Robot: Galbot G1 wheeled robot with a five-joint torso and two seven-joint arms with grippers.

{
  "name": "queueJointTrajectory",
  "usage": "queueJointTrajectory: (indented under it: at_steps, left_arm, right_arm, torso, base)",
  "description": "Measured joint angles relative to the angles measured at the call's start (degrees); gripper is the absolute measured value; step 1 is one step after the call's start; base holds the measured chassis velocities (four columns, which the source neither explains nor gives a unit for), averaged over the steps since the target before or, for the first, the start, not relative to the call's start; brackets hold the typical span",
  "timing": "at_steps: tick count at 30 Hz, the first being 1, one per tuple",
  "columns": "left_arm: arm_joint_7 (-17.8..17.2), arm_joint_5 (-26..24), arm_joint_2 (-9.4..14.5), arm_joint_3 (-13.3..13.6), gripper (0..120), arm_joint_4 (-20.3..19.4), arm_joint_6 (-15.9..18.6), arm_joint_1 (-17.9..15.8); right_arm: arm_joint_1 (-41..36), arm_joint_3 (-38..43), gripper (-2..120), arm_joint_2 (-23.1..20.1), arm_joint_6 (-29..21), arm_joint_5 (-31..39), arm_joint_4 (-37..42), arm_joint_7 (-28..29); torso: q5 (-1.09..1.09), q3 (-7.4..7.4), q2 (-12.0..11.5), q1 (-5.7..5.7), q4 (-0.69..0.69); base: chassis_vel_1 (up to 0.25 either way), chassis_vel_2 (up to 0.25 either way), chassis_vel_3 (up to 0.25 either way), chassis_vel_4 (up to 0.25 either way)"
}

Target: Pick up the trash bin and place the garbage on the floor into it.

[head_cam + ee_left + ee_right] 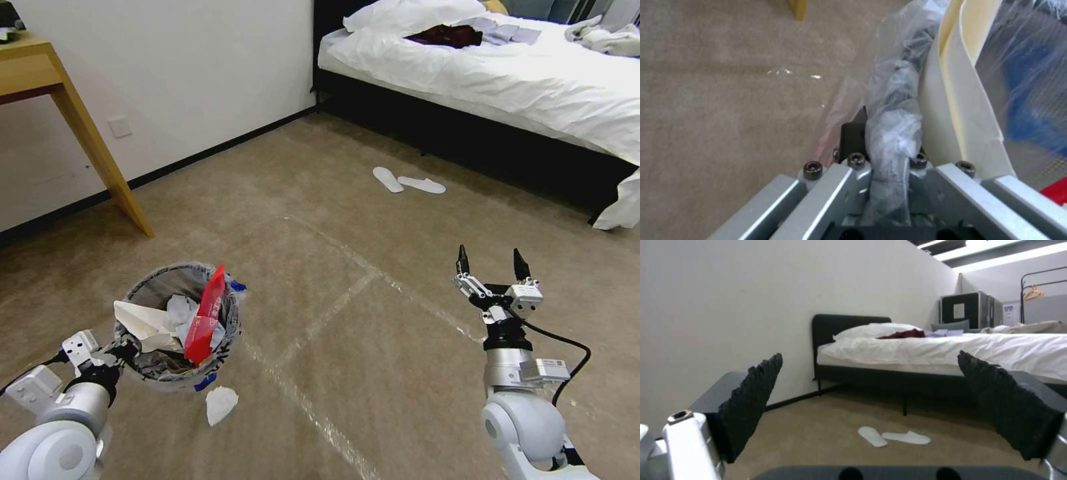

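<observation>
The trash bin (175, 327), dark mesh with a crinkly clear liner, hangs at the lower left of the head view, tilted, holding white papers and a red wrapper (206, 319). My left gripper (119, 348) is shut on the bin's near rim; in the left wrist view its fingers pinch the bagged rim (893, 133), with a cream paper (960, 100) just inside. One crumpled white paper (221, 404) lies on the carpet below the bin. My right gripper (492, 261) is raised over the floor at the right, open and holding nothing; its pads (751, 400) stand wide apart.
A bed (507, 73) with white bedding and a dark frame fills the far right. Two white slippers (407, 181) lie on the carpet before it. A wooden table leg (100, 153) slants down at the left by the wall. Tape lines (347, 293) cross the floor.
</observation>
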Motion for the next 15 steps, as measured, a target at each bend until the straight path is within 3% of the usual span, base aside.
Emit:
queueJointTrajectory:
  at_steps: [15]
  left_arm:
    - [0.0, 0.4, -0.2, -0.1, 1, 0.3, -0.2, 0.2]
  right_arm:
    - [0.4, -0.8, 100, -0.2, 0.3, 0.0, -0.5, 0.1]
  torso:
    - [-0.01, 0.0, 0.0, 0.0, 0.0]
  base:
    - [-0.167, 0.165, 0.163, -0.166]
